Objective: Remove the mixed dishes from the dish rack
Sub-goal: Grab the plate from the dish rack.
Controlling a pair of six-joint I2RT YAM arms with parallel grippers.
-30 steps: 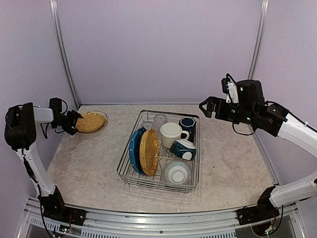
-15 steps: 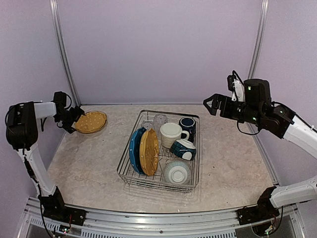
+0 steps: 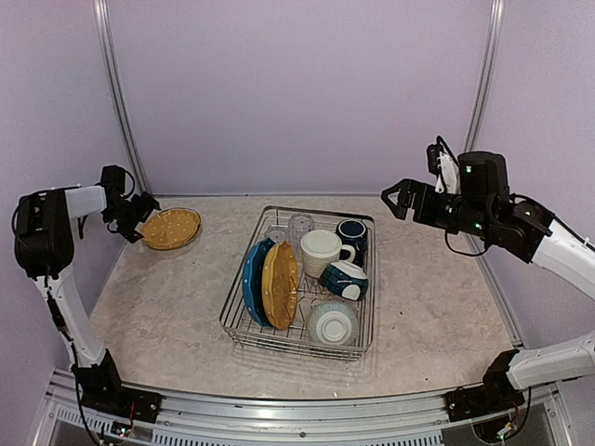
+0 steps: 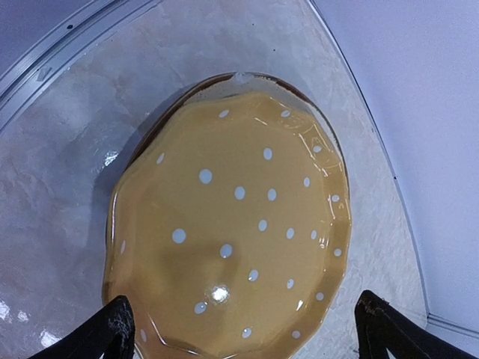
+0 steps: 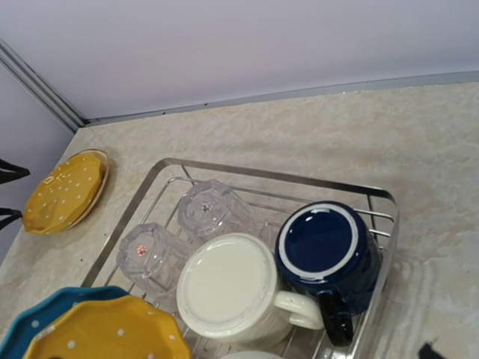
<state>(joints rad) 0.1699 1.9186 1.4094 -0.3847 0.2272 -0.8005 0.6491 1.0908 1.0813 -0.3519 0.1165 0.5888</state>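
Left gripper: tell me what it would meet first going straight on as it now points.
Probably the yellow speckled plate, lying flat right ahead of the open left gripper.

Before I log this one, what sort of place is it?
Probably a lab test booth rather than a real kitchen: plain lilac wall panels, a marble-look tabletop, and a wire dish rack set out in the middle.

Plate [image 3: 170, 229] left of dish rack [image 3: 293, 344]

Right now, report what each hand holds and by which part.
Nothing is held. The left hand is open by the yellow dotted plate lying on the table; the right hand hangs open in the air.
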